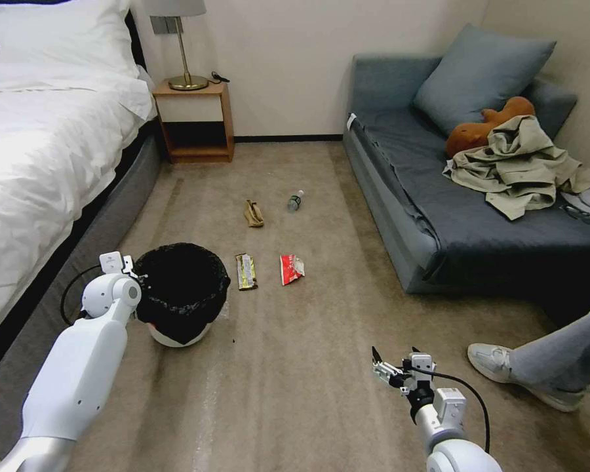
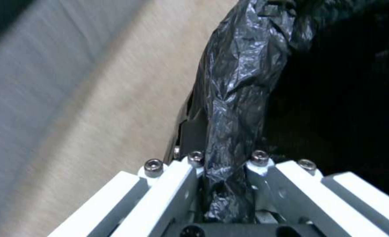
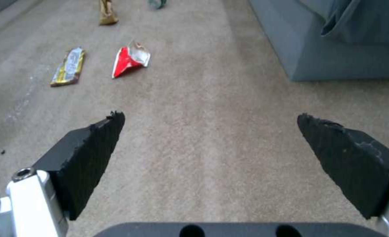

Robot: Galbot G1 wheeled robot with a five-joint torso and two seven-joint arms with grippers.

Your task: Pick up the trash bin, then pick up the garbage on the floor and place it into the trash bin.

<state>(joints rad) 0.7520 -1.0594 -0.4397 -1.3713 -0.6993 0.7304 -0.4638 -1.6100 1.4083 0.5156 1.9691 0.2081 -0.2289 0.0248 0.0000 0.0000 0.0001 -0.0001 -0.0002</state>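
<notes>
**Black bag rim pinched, four pieces of litter left on the carpet**

Black plastic lining of the trash bin [image 1: 180, 295] sits clamped in the left gripper [image 2: 223, 171], whose fingers are pressed together on the bin's rim. Whether the bin has left the floor I cannot tell, so the first step looks under way or just done. The right gripper [image 1: 392, 370] hovers low over bare carpet [image 1: 295, 393], fingers [image 3: 93, 154] spread wide and holding nothing. Ahead of it and toward the bin lie the red-and-white wrapper [image 1: 291, 268] and the brown-gold bar wrapper [image 1: 246, 271]; farther beyond are the tan paper bag [image 1: 254, 214] and the small bottle [image 1: 295, 201]. None is in the bin, so all the collecting remains. Beige carpet runs between a white bed [image 1: 39, 151] beside the left gripper and a grey sofa [image 1: 452, 216] beyond the right one.
</notes>
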